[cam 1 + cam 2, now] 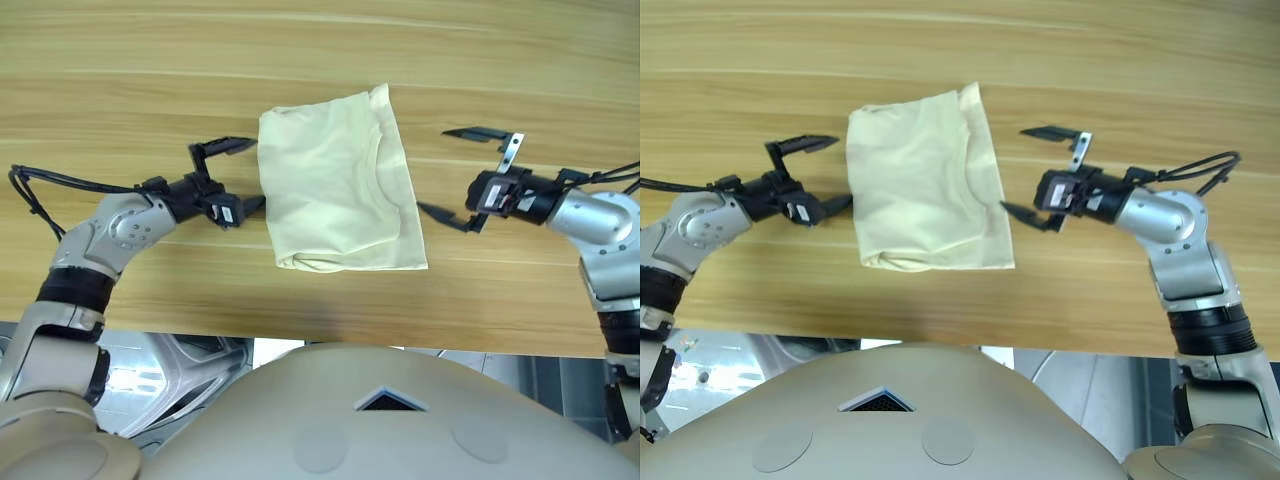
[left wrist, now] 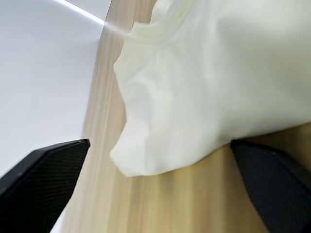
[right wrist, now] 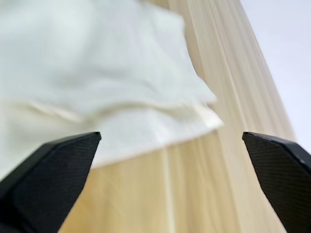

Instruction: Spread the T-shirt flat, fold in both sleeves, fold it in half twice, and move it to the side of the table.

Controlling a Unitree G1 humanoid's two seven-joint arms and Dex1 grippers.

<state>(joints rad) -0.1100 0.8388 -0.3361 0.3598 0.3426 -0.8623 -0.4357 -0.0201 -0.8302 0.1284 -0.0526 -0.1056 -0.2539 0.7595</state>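
While the T-shirt lies as a compact folded packet in the middle of the tabletop, the left eye view has the left hand at its left edge and the right hand just beside its right edge, both released with fingers spread wide and holding nothing. The folding looks finished or nearly so, and I judge the step in hand to be taking hold of the packet to carry it sideways. To do that well, each hand should slide its lower finger under all the layers before closing, and both should lift and travel together so the folds do not slip apart. The right eye view gives the same layout, with a rounded fold at the near edge of the packet and a loose corner sticking out at the far right. In the left wrist view the two dark fingers straddle a bulging corner of the cloth, and I cannot tell whether one fingertip touches it. In the right wrist view the open fingers frame stacked edges of fabric. The sleeves are hidden inside the folds, and the number of layers is hard to make out.
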